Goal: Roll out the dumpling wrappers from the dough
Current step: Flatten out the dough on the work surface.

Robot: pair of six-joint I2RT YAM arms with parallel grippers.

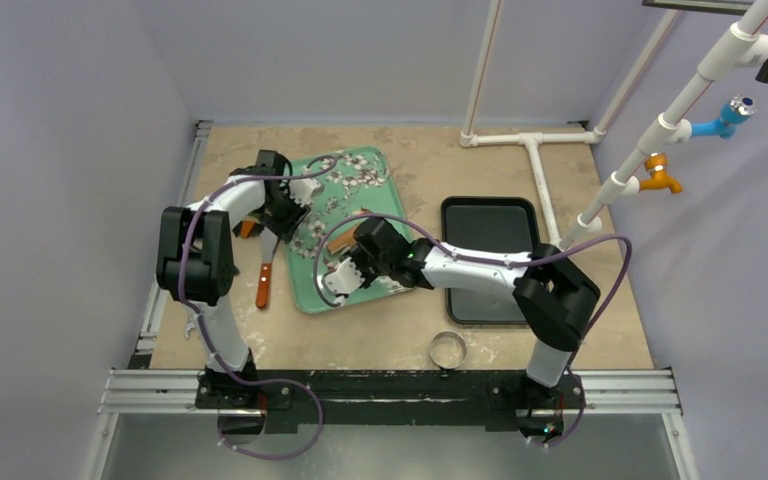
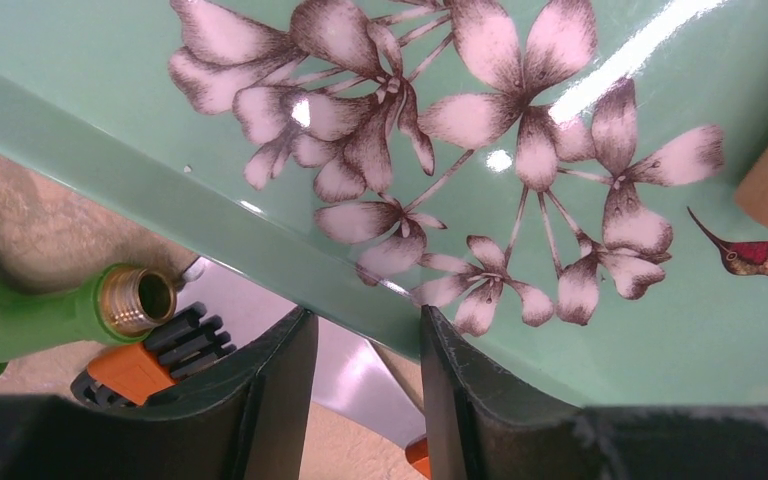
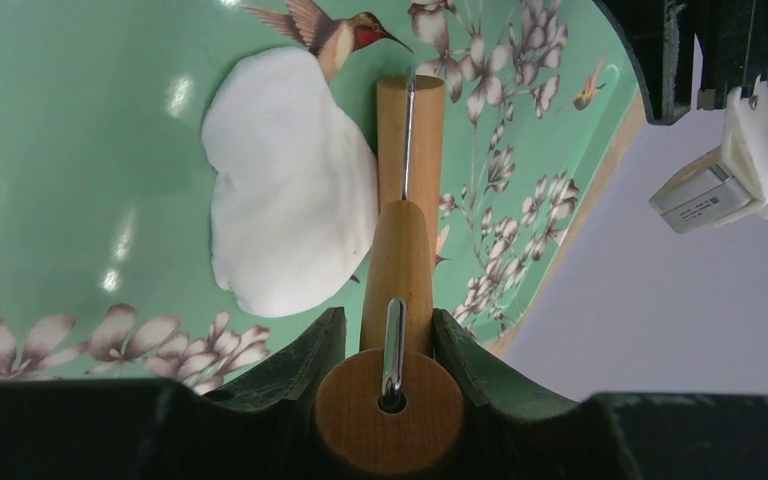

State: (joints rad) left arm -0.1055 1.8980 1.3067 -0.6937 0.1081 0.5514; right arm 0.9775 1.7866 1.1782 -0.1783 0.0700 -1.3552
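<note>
Right gripper nearest: clamped around the handle of the wooden roller, barrel pointing forward low over the green floral tray, presumably set for a pushing stroke. Just left of the barrel and against it, the dough: pressed into a thick, lopsided white sheet on the tray floor, not yet a thin round. Farther off, at the tray's outer rim, left gripper: jaws apart, one finger either side of the rim, likely there to pin the tray against sliding under the roller. Contact with the rim impossible to confirm.
</note>
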